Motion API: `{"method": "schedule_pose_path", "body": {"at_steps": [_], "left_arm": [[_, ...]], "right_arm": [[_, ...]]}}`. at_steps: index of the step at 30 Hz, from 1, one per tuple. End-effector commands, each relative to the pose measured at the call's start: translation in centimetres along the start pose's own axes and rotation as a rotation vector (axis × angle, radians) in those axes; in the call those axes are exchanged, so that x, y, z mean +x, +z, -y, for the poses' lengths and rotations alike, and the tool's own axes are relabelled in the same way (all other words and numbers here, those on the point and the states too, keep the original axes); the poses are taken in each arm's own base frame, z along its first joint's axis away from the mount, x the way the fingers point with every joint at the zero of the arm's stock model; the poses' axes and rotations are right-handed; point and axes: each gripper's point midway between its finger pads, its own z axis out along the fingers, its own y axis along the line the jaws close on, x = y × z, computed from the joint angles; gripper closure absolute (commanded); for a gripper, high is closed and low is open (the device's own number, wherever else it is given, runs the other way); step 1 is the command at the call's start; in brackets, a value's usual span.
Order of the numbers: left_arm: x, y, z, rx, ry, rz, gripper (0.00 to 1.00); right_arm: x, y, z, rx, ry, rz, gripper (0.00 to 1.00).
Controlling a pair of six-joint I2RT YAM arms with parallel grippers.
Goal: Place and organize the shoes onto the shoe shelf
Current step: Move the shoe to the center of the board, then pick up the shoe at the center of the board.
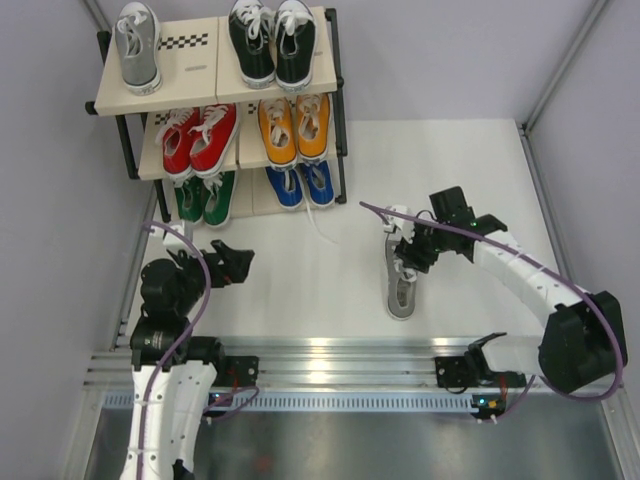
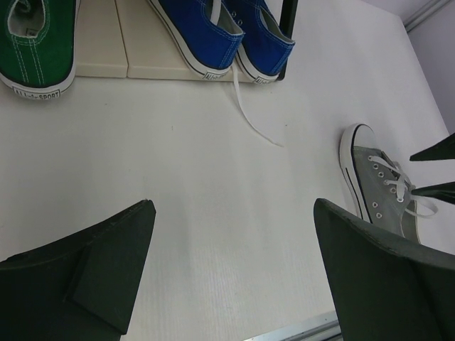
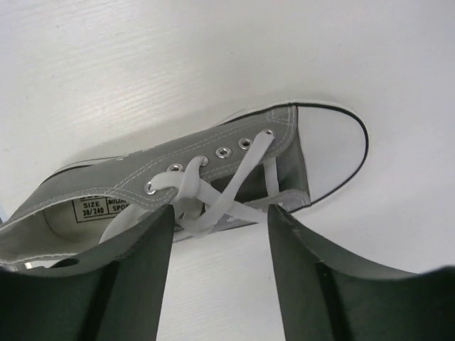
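Note:
One grey shoe (image 1: 401, 280) lies alone on the white table, its toe towards the shoe shelf (image 1: 190, 62). My right gripper (image 1: 407, 250) hovers just over its laces, open, with the fingertips on either side of the loose white laces (image 3: 213, 206) and nothing clamped. In the right wrist view the grey shoe (image 3: 213, 153) fills the middle, just beyond my right gripper (image 3: 220, 211). My left gripper (image 1: 240, 262) is open and empty over bare table, with the grey shoe (image 2: 380, 188) to its right in the left wrist view, where the left gripper (image 2: 233, 207) shows wide apart.
The shelf holds a single grey shoe (image 1: 138, 45) and a black pair (image 1: 272, 40) on top, a red pair (image 1: 200, 138) and an orange pair (image 1: 293, 128) in the middle, and green (image 1: 205, 197) and blue (image 1: 300, 185) pairs at the bottom. A blue shoe's lace (image 2: 249, 121) trails onto the table.

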Motion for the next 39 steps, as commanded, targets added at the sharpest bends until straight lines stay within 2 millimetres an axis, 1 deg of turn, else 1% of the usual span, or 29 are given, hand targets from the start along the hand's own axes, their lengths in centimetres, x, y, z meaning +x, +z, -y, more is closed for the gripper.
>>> {"method": "schedule_pose_path", "body": {"at_steps": [1,4,8,9,11,12,16,17,19,20,21,22,23,24,25,26,27,28,29,31,32,33,34,35,36,37,38,39], "left_arm": [[-0.8,0.3,0.7,0.033,0.017,0.018,0.02],[-0.5,0.5,0.6,0.038,0.013,0.000,0.02],[0.0,0.9,0.8,0.050,0.006,-0.034,0.02],[0.0,0.8,1.2,0.072,0.004,-0.044,0.02],[0.1,1.1,1.8,0.098,-0.025,-0.068,0.02],[0.4,1.1,2.5,0.130,-0.061,-0.092,0.02],[1.3,1.4,3.0,0.147,-0.108,-0.136,0.02],[1.6,1.4,3.4,0.161,-0.120,-0.145,0.02],[1.9,1.6,3.2,0.134,-0.128,-0.146,0.02],[2.4,1.7,3.8,0.149,-0.132,-0.168,0.02],[2.5,2.0,3.9,0.149,-0.134,-0.168,0.02],[2.5,2.4,3.6,0.110,-0.137,-0.158,0.02],[3.6,2.8,4.6,0.128,-0.135,-0.206,0.02],[3.9,3.3,4.9,0.115,-0.127,-0.210,0.02],[3.8,3.7,5.7,0.121,-0.117,-0.199,0.02],[4.6,4.5,6.7,0.090,-0.079,-0.209,0.02],[4.9,4.9,7.5,0.083,-0.055,-0.207,0.02],[6.9,5.1,10.3,0.137,0.000,-0.255,0.02],[5.9,5.7,11.2,0.094,0.017,-0.186,0.02],[6.9,6.0,14.5,0.135,0.053,-0.179,0.02],[9.4,6.2,17.1,0.173,0.084,-0.219,0.02],[9.0,6.4,19.1,0.196,0.075,-0.214,0.02],[9.8,6.7,20.3,0.204,0.072,-0.229,0.02],[12.0,7.7,21.5,0.204,0.077,-0.264,0.02],[12.2,8.0,23.1,0.228,0.068,-0.271,0.02],[12.8,8.5,23.8,0.228,0.069,-0.281,0.02],[14.9,9.5,24.0,0.202,0.078,-0.315,0.02],[15.5,9.9,24.7,0.212,0.076,-0.330,0.02]], "right_arm": [[-2.4,-2.7,1.5,0.126,0.036,0.045,0.42],[-3.0,-4.0,1.6,0.158,0.089,0.073,0.37],[-3.4,-4.7,1.7,0.174,0.173,0.134,0.31],[-3.1,-5.0,2.1,0.176,0.210,0.150,0.30],[-2.8,-5.2,2.1,0.143,0.251,0.185,0.28],[-2.7,-5.5,2.4,0.128,0.289,0.215,0.27],[-1.4,-4.8,2.3,0.086,0.354,0.231,0.24],[-1.3,-4.8,2.4,0.087,0.353,0.229,0.24],[-1.2,-5.1,2.6,0.101,0.360,0.232,0.23],[-1.1,-5.1,2.8,0.105,0.362,0.236,0.23],[-1.0,-5.1,2.8,0.110,0.362,0.236,0.23],[-1.0,-5.2,2.9,0.118,0.361,0.235,0.23],[-0.8,-5.2,3.1,0.126,0.363,0.231,0.23],[-0.6,-5.3,3.1,0.129,0.369,0.229,0.22],[-0.5,-5.3,3.2,0.134,0.372,0.228,0.22],[-0.3,-5.4,3.3,0.140,0.374,0.225,0.23],[-0.2,-5.4,3.4,0.149,0.378,0.223,0.22],[0.0,-5.6,3.5,0.156,0.380,0.221,0.22],[0.0,-5.8,3.7,0.171,0.377,0.223,0.22],[0.3,-6.2,4.0,0.192,0.391,0.228,0.22],[0.4,-6.2,4.1,0.196,0.395,0.229,0.22],[0.6,-6.3,4.1,0.200,0.400,0.226,0.22],[0.7,-6.5,4.1,0.206,0.400,0.228,0.22],[0.8,-6.6,4.2,0.213,0.403,0.231,0.22],[0.8,-6.7,4.3,0.220,0.401,0.233,0.22],[0.9,-6.7,4.2,0.220,0.402,0.234,0.22],[1.0,-6.8,4.2,0.223,0.405,0.235,0.22],[1.0,-6.8,4.2,0.222,0.403,0.236,0.21]]}}
